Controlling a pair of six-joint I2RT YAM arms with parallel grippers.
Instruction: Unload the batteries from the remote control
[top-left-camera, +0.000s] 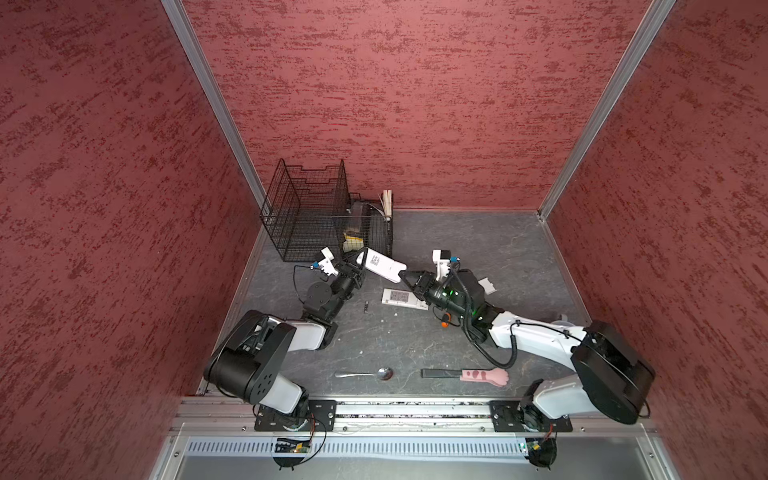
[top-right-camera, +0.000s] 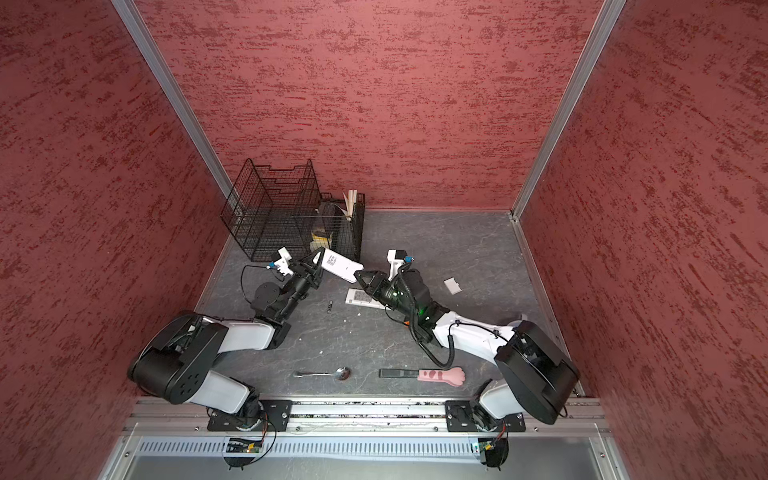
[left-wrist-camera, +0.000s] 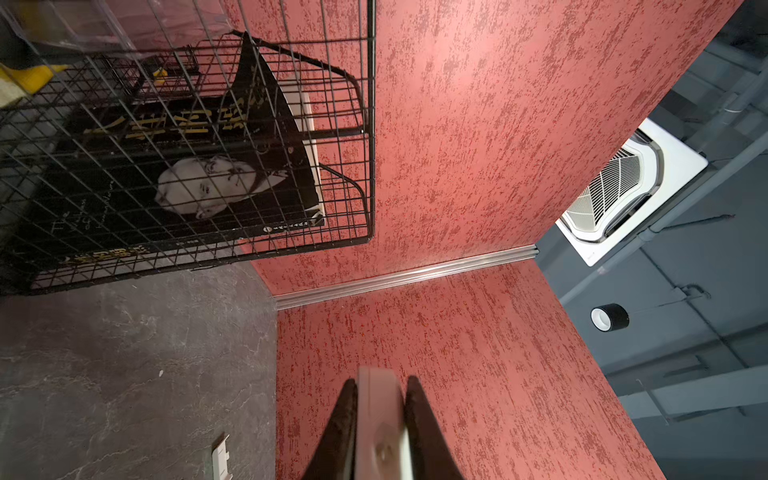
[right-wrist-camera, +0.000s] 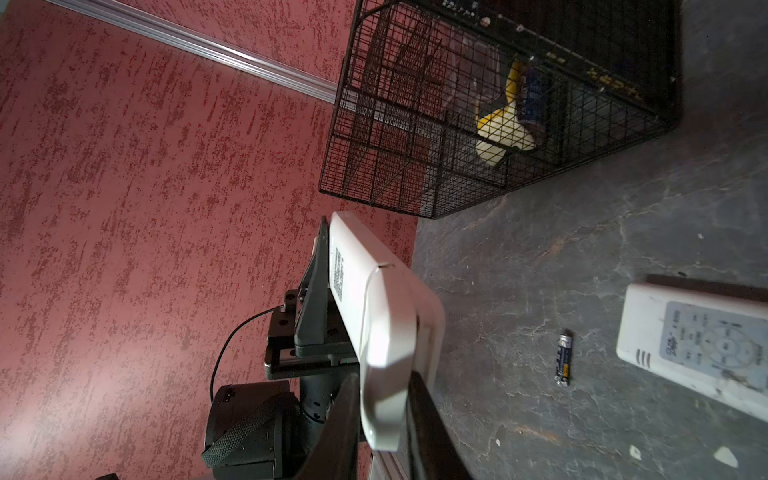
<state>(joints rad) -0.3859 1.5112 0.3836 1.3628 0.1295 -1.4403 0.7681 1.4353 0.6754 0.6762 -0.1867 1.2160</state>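
Gripping remote control (top-left-camera: 384, 267), label (right-wrist-camera: 338, 272) illegible

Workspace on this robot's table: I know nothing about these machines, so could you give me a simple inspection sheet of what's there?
Surface: dark grey stone-look tabletop, a few white crumbs.
Job's things: held remote in the air between both arms; second remote lying buttons-up; one battery loose on the table; small white plastic piece beside the right arm.
Clutter: spoon; pink paw-shaped tool; wire basket holding a book; orange-tipped thing partly hidden under the right arm.
Grippers: left gripper shut on one end of the held remote; right gripper still part open around the other end.
Cables: black cable loops at the left wrist; thick black cable hangs under the right arm.
Surroundings: red textured walls; metal rail in front.
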